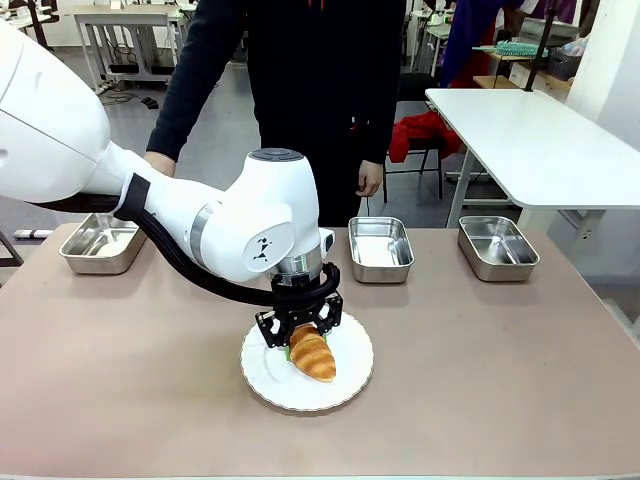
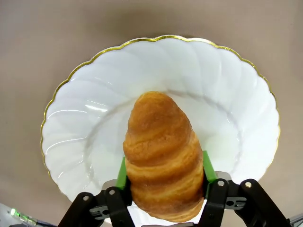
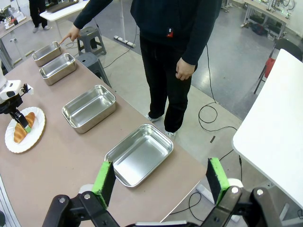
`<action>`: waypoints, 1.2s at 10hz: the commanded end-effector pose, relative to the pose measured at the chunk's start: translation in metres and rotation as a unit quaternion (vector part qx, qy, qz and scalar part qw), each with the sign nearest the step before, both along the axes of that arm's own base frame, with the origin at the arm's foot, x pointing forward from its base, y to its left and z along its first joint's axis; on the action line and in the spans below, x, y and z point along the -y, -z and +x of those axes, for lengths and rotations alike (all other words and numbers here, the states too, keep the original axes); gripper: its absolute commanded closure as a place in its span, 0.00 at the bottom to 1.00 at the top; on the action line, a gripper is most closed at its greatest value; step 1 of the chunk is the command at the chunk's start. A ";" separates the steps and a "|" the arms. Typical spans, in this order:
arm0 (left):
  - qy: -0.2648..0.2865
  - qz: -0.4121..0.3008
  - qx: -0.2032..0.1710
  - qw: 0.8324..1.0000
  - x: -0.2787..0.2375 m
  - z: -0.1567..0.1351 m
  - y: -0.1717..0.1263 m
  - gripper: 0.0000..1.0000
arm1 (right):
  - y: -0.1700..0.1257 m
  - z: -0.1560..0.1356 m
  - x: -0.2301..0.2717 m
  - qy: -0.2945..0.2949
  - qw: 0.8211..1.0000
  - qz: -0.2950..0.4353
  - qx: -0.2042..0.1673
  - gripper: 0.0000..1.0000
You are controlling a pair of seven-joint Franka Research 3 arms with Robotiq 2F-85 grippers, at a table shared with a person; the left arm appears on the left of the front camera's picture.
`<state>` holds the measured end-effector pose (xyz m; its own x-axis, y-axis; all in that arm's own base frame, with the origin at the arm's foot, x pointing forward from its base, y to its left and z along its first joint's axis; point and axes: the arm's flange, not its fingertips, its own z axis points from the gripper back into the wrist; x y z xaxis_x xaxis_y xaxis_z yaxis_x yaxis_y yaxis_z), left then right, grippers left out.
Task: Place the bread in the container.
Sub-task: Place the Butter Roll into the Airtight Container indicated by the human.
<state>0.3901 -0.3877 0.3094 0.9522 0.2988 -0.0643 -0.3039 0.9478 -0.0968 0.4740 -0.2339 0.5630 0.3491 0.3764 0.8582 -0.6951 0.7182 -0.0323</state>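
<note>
While the croissant lay on the round white plate near the table's middle, it was clamped at its thick end between the green pads of the left gripper, jaws closed against its sides. The right gripper was held well above the table with its jaws spread wide and nothing between them. Farther back, four steel trays were lined along the far edge, and one at the row's end was pointed at by the person's hand.

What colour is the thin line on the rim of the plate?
Gold, running along the scalloped edge of the white plate; clearest in the left wrist view.
</note>
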 end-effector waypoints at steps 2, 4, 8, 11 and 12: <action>0.009 0.006 -0.013 1.000 0.003 0.000 0.004 0.70 | -0.002 0.000 -0.001 -0.001 1.000 0.001 0.003 0.00; 0.001 0.001 0.000 1.000 0.000 0.000 -0.001 0.70 | -0.002 0.000 -0.001 -0.001 1.000 0.001 0.003 0.00; 0.023 -0.022 0.099 0.995 -0.058 0.014 -0.086 0.62 | -0.002 0.000 -0.001 -0.001 1.000 0.001 0.003 0.00; 0.133 -0.009 0.112 0.985 -0.144 0.041 -0.153 0.62 | -0.002 0.000 -0.001 -0.001 1.000 0.001 0.003 0.00; 0.175 -0.028 0.115 0.977 -0.183 0.048 -0.166 0.62 | -0.002 0.000 -0.001 -0.001 1.000 0.001 0.003 0.00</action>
<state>0.4384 -0.2378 0.4758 0.9826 0.0559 0.1772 -0.0272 0.9867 -0.1601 0.4742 -0.2337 0.5629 0.3493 0.3766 0.8580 -0.6953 0.7180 -0.0321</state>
